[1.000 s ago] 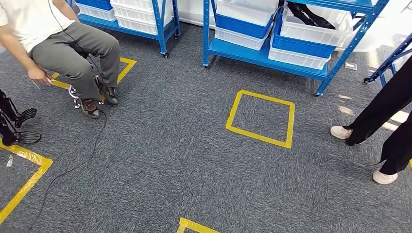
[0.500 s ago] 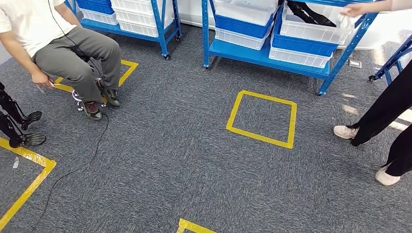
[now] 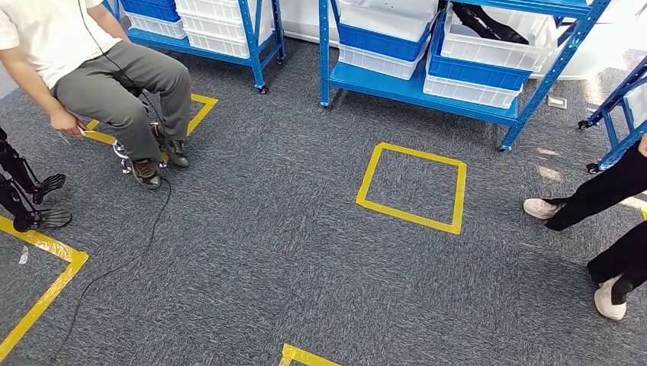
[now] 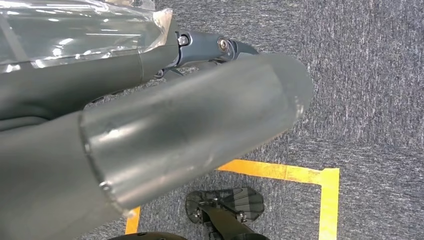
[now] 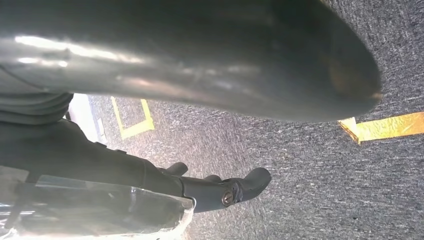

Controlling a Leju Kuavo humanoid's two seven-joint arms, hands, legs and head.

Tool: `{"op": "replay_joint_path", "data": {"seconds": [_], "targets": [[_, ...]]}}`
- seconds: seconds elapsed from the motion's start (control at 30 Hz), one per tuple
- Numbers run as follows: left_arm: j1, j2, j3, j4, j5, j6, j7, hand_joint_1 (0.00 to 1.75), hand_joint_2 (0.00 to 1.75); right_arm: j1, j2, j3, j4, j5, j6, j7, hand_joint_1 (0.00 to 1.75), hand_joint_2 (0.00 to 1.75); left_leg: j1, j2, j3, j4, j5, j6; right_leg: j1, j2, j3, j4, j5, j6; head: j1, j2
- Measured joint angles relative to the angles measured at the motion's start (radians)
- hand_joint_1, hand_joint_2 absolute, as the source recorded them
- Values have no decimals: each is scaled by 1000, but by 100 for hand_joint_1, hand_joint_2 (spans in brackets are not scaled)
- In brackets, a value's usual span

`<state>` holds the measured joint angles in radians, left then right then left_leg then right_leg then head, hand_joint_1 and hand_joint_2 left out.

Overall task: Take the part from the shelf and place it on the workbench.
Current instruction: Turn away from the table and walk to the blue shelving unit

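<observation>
Start of task – shelf [image 3: 416,88] is well ahead | both hands' fingers hold nothing (look loose) | part not taken yet

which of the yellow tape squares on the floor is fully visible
The closed square in front of the right-hand shelf. The one by the seated person is partly hidden behind the legs, and the others are cut off by the picture's edges.

We see rough grey carpet [image 3: 267,229] with glossy yellow tape [image 3: 412,187], painted blue metal shelves [image 3: 427,88], smooth white plastic bins [image 3: 496,49].
</observation>
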<state>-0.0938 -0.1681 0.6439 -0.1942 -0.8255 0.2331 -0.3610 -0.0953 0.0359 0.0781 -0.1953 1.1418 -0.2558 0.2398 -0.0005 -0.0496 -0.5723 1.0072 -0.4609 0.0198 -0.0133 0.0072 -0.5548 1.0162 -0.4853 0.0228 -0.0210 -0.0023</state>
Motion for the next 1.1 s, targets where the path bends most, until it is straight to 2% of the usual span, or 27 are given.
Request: {"op": "replay_joint_path", "data": {"seconds": [0.07,0.17,0.23,0.27,0.3,0.37,0.4,0.43,0.47,0.53,0.57,0.6,0.63,0.7,0.77,0.83,0.9,0.93,0.97,1.0,1.07,1.1], "targets": [[0,1,0,0,0,0,1,0,0,0,0,-2,0,-5,-2,1,0,0,-2,0,-1,2,-1,1,-4,0,1,-2,1,1,0,0],[-1,3,0,0,0,0,1,0,0,-1,3,-7,0,-12,-3,1,0,0,-6,0,-3,7,-4,16,-15,0,5,-8,4,6,-1,0],[-4,2,0,0,0,0,1,0,0,-3,3,-9,0,-15,-3,1,0,0,-2,2,9,-14,5,27,-10,-1,7,-10,3,11,0,0],[-5,2,0,0,-1,0,1,0,0,-3,3,-11,0,-16,-3,1,0,0,2,4,18,-30,14,32,-7,-2,-1,6,-6,10,0,0],[-6,1,0,0,-1,-1,1,0,0,-4,2,-13,0,-17,-3,1,0,0,6,7,26,-45,21,35,-4,-3,-21,45,-25,8,2,0],[-8,0,0,0,-1,-1,1,0,0,-5,1,-17,0,-18,-3,1,0,0,11,14,32,-55,26,38,-7,-4,-86,173,-79,4,2,0],[-8,0,0,0,-1,-1,1,0,0,-4,1,-19,0,-19,-3,1,0,0,12,17,31,-55,26,37,-10,-5,-116,229,-96,7,2,0],[-8,-1,0,0,-1,-1,1,0,0,-3,0,-21,0,-19,-3,1,0,0,13,20,32,-54,25,35,-15,-5,-130,256,-99,16,2,0],[-8,-1,0,0,-1,-1,1,0,0,-2,-1,-23,0,-19,-3,1,0,0,16,22,32,-52,23,30,-21,-6,-126,244,-86,29,1,0],[-8,-2,0,0,-1,-2,1,0,0,-2,-2,-25,0,-20,-3,1,0,0,25,27,30,-38,13,12,-35,-13,-69,126,-34,61,3,0],[-9,-1,0,0,-1,-2,2,0,0,-3,-1,-26,0,-20,-2,1,0,0,27,30,26,-24,4,-1,-39,-16,-40,67,-13,69,6,0],[-9,0,0,0,-1,-2,2,0,0,-5,0,-26,0,-20,-2,1,0,0,28,32,21,-11,-6,-12,-40,-17,-20,29,-2,66,6,0],[-9,0,0,0,-1,-2,3,0,0,-6,1,-27,0,-21,-1,1,0,0,28,35,17,-1,-14,-22,-39,-17,-13,14,1,56,5,0],[-10,1,0,0,-1,-2,3,0,0,-7,0,-29,0,-21,0,1,0,0,32,38,16,3,-18,-29,-34,-9,-16,22,-1,27,1,0],[-10,0,0,0,-1,-2,3,0,0,-6,0,-29,0,-21,0,1,0,0,38,42,8,25,-34,-33,-32,-6,-18,24,1,12,0,0],[-12,0,0,0,-1,-2,4,0,0,-6,0,-30,0,-21,1,1,0,0,39,46,-33,115,-88,-35,-29,-4,-18,23,3,1,-2,0],[-12,-1,0,0,-1,-2,6,0,0,-6,0,-30,0,-21,3,1,0,0,37,47,-98,247,-146,-33,-20,-2,-19,23,2,-4,-2,0],[-12,-1,0,0,-2,-2,7,0,0,-5,0,-30,1,-20,4,1,0,0,36,47,-120,289,-156,-31,-16,0,-19,23,2,-5,-2,0],[-11,-1,0,0,-2,-2,8,0,0,-5,0,-30,1,-20,5,1,0,0,34,46,-125,296,-147,-25,-12,4,-19,23,2,-5,-2,0],[-11,-1,0,0,-2,-2,9,0,0,-5,-1,-30,1,-20,6,1,0,0,30,45,-108,258,-118,-17,-9,10,-18,23,2,-5,-2,0],[-12,-1,0,0,-2,-2,9,0,0,-6,1,-31,1,-19,6,1,0,0,20,38,-48,133,-55,6,-4,20,-16,23,2,-5,-1,0],[-12,0,0,-1,-2,-2,8,0,0,-7,2,-31,1,-16,4,1,0,0,14,37,-21,77,-35,15,-2,24,-15,22,2,-5,-1,0]]}}
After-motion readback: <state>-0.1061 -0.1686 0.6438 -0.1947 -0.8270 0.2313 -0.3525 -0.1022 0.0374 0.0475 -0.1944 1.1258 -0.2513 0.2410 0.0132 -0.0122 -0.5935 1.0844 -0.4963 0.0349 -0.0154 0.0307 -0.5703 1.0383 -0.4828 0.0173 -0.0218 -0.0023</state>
